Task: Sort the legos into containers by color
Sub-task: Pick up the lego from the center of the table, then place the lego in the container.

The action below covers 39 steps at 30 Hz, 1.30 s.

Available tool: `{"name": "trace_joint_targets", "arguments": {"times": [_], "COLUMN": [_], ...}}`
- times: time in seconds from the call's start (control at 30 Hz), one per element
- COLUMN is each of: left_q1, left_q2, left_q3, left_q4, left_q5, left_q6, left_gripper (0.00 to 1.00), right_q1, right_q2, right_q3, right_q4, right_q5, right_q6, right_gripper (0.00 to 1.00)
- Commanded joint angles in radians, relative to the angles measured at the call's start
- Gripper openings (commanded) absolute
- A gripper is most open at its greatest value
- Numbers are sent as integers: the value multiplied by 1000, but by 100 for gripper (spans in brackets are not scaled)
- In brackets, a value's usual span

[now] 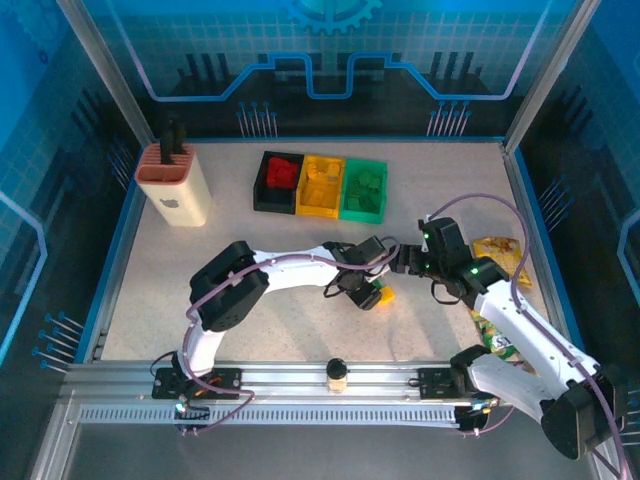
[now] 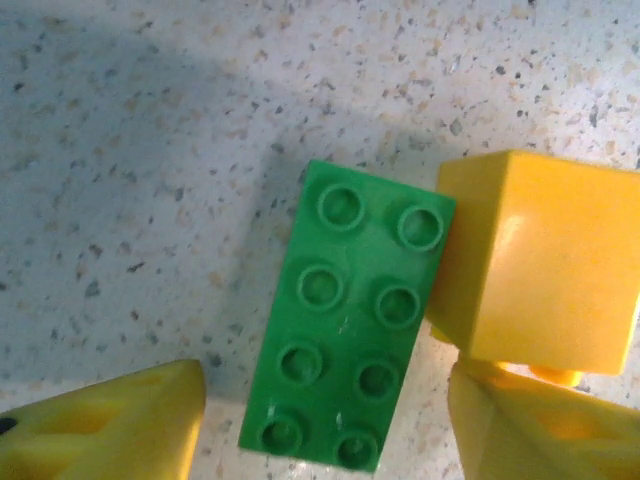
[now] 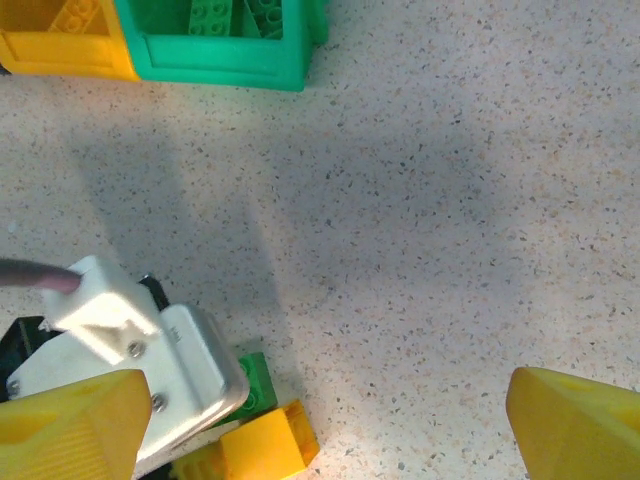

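Between the open, empty jaws of your left gripper (image 2: 325,400) lies the green eight-stud plastic brick (image 2: 348,315), long axis crossing their closing line, a yellow plastic block (image 2: 535,260) touching its right side.

I see a beige knife block (image 1: 178,190), black handles up, at the speckled table's (image 1: 300,330) far left. A yellow snack bag (image 1: 503,256) and a green bag (image 1: 497,340) lie near its right edge.

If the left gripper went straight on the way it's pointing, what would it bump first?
Probably the green lego, lying flat between the open fingers of the left gripper. One finger might clip the yellow lego touching it; depth is unclear.
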State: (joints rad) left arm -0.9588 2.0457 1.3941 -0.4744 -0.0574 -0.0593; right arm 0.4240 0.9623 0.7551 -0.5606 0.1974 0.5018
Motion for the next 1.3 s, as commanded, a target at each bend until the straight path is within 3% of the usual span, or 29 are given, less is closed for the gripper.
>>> {"name": "trace_joint_targets", "arguments": {"times": [0.0, 0.1, 0.2, 0.33, 0.5, 0.7, 0.87, 1.03, 1.1, 1.13, 1.23, 1.27], "left_q1": [-2, 16, 55, 147, 258, 343, 360, 377, 380, 380, 377, 378], "left_q2": [42, 37, 3, -44, 7, 271, 523, 547, 544, 542, 515, 490], "left_q3": [38, 45, 39, 83, 295, 758, 1160, 1150, 1132, 1124, 1094, 1072], "left_q4": [-34, -35, -28, -17, -10, -143, -309, -259, -241, -231, -211, -202], "left_q5": [-1, 2, 41, 51, -25, -89, -138, -146, -138, -130, -70, -21], "left_q6": [30, 35, 32, 19, -25, -55, 1, 7, 9, 9, 1, -8], "left_gripper": [46, 28, 21, 20, 19, 20, 22, 23, 28, 36, 74, 82], "right_q1": [-17, -18, -21, -23, -23, -21, -14, -4, -3, 0, 19, 30], "right_q2": [-31, -46, -61, -64, -62, -75, -121, -193, -205, -212, -221, -217], "right_q3": [-5, -11, -23, -42, -66, -85, -80, -92, -98, -103, -125, -133], "right_q4": [-20, -28, -33, -33, -24, -34, -83, -134, -150, -155, -149, -147], "right_q5": [-8, -8, -7, -5, -16, -30, -60, -63, -69, -74, -74, -69], "right_q6": [15, 17, 19, 24, 46, 61, 67, 80, 82, 84, 94, 98], "right_gripper": [92, 92, 92, 92, 92, 92, 92, 92, 92, 92, 92, 92]}}
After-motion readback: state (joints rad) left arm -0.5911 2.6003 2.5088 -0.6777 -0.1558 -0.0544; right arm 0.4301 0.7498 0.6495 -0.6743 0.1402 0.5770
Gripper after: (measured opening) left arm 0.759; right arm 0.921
